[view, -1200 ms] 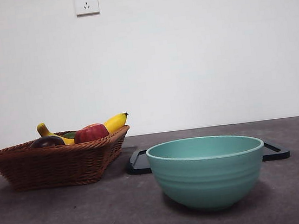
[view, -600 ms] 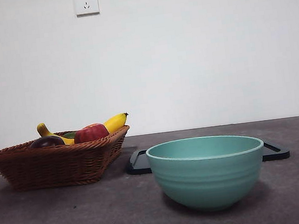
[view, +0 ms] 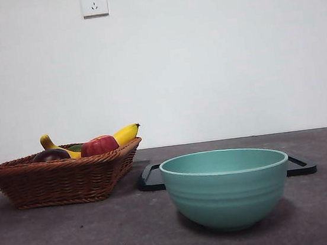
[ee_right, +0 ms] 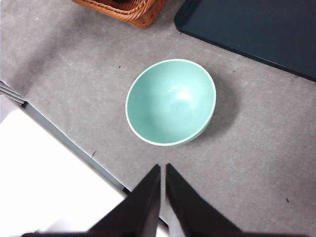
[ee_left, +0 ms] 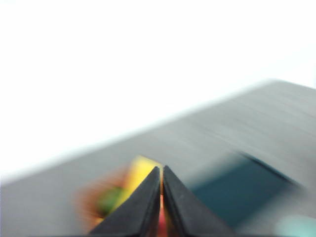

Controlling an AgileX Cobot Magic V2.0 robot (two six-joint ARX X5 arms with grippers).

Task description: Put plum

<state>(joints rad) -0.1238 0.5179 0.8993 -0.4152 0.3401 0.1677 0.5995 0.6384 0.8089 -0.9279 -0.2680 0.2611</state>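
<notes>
- A smooth mint-green bowl stands nearest on the grey, faintly speckled surface. It is round, deep and faintly ridged on the outside, and the right wrist view shows it holding nothing.
- Just behind the bowl lies a flat dark tray with a low raised rim and rounded corners; the bowl hides most of it from the front.
- To the tray's left sits a shallow brown wicker basket, tightly woven, with flaring sides.
- The plum, dark, glossy and rounded, lies in the basket at its left side, only its top rising above the rim.
- Beside it in the basket are a red apple and a curved yellow banana, with something green between plum and apple, too hidden to name.
- The right hand hangs high over the surface's near edge, well above the bowl, its two black jaws pressed together on nothing.
- The left hand shows in a blurred wrist view, jaws closed and empty, with the basket's fruit a smear of colour beyond them.
- A white wall with a socket stands behind everything.
</notes>
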